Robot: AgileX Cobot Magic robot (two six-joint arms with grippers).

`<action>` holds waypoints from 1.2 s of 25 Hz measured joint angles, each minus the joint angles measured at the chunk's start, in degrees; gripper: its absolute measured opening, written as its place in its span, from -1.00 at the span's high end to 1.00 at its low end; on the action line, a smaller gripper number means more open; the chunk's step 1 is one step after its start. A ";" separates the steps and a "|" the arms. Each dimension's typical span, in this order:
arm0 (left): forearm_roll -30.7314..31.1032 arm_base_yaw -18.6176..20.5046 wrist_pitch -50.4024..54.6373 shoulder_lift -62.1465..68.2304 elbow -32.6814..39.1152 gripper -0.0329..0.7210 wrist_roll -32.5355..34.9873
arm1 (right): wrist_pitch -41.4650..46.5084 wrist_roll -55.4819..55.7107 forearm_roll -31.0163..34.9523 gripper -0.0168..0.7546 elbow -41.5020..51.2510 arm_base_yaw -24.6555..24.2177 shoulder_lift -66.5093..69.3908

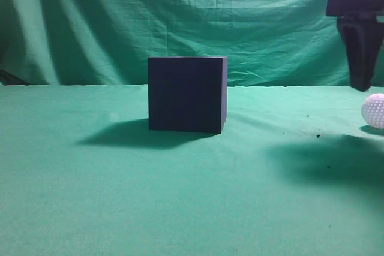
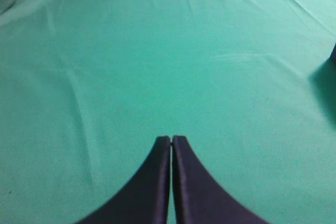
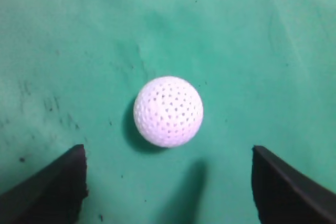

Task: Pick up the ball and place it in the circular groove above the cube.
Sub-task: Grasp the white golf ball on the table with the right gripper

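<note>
We count one ball [image 3: 168, 111], white and dimpled, lying on the surface [image 1: 120, 208]. We count one cube [image 1: 187, 94], dark and plain-faced, standing on that same surface. We see two tools: the left tool [image 2: 171, 140] with two fingers pressed together, and the right tool [image 3: 168, 166] with two fingers spread wide apart. One green cloth covers the surface, and one green backdrop [image 1: 180, 16] hangs behind.

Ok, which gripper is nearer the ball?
Right. The right gripper hangs open just above the ball; the left gripper is shut over bare cloth, no ball in its view.
</note>
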 joint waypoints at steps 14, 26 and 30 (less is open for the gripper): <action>0.00 0.00 0.00 0.00 0.00 0.91 0.00 | -6.44 0.10 2.11 -0.35 -1.02 -0.27 7.76; 0.00 0.00 0.00 0.00 0.00 0.91 0.00 | -4.18 -0.15 3.03 0.14 -5.81 0.02 7.07; 0.00 0.00 0.00 0.00 0.00 0.91 0.00 | -0.59 -1.32 4.59 0.14 -13.57 4.01 3.57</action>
